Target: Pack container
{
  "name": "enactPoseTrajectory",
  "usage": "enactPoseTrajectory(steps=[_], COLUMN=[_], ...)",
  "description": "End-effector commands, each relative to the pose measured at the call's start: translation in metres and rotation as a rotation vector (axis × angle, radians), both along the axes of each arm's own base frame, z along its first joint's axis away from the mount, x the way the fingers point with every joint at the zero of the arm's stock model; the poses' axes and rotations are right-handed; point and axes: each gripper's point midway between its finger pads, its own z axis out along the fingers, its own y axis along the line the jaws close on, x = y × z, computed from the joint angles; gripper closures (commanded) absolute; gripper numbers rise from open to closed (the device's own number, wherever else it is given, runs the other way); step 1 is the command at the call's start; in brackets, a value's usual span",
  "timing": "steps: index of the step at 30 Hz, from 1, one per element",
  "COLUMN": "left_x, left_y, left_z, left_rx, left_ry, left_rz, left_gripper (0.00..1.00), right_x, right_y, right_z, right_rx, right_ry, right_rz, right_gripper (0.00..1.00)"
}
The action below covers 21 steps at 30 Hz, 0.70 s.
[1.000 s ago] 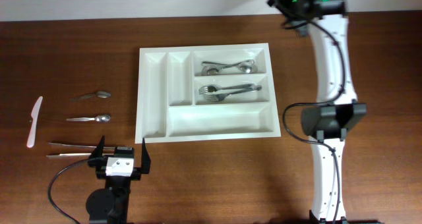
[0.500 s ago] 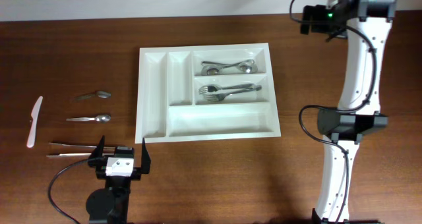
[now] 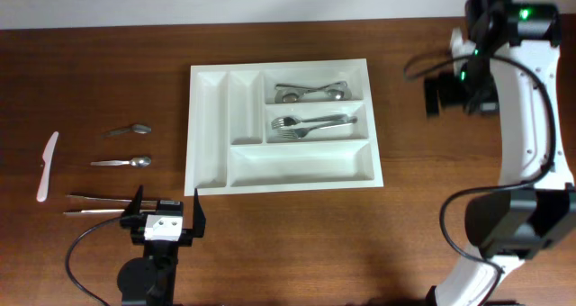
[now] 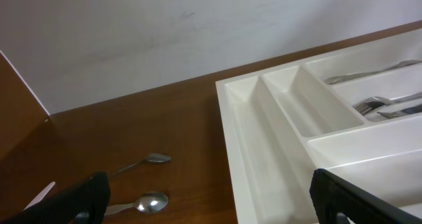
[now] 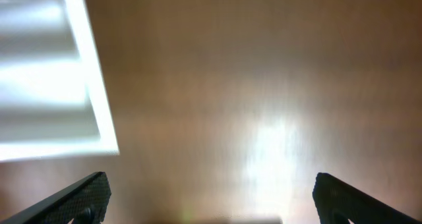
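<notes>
The container [image 3: 297,165], a big white cutlery tray, lies mid-table with spoons [image 3: 310,92] and forks [image 3: 315,122] in its two upper right compartments. My left gripper [image 3: 166,207] rests open near the front edge, just off the tray's front left corner. In the left wrist view its open gripper [image 4: 211,204] faces the tray's left wall [image 4: 254,138], nothing between the fingers. My right gripper [image 3: 447,97] hovers open over bare wood to the right of the tray. The right wrist view is blurred; its gripper [image 5: 211,197] is empty, with the tray's corner [image 5: 99,118] at left.
Left of the tray lie two loose spoons [image 3: 130,129] [image 3: 126,162], a white plastic knife [image 3: 47,166] and two thin metal pieces [image 3: 94,198] by the left gripper. The spoons [image 4: 148,159] [image 4: 148,202] also show in the left wrist view. A pale wall borders the table's far edge.
The right arm has swung from above the tray's far right corner out to the right and toward the table's front edge. The left arm and the cutlery have not moved.
</notes>
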Motion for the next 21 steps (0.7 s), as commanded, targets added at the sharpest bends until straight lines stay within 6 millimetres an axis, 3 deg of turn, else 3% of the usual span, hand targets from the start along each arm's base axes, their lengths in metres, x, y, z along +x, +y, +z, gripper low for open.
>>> enactPoseTrajectory(steps=[1,8,12,21], left_x=[0.0,0.0,0.0,0.0], left_y=[0.001,0.001,0.001,0.001], left_z=[-0.001,-0.001,-0.001,-0.001], left_rx=[0.012,0.012,0.012,0.012], left_ry=[-0.001,-0.001,-0.001,-0.001], left_rz=[0.006,0.006,0.006,0.006], left_gripper=[0.01,0.01,0.01,0.01], right_x=[-0.028,-0.054,-0.065,-0.04], right_y=[-0.016,-0.034,-0.041,-0.048], right_z=[-0.025,-0.08,-0.098,-0.105], right_rx=[-0.025,0.028,0.041,0.032], right_ry=[0.124,0.244,0.272,0.172], right_rz=[-0.018,-0.021,-0.051,0.035], right_gripper=[0.01,0.01,0.01,0.01])
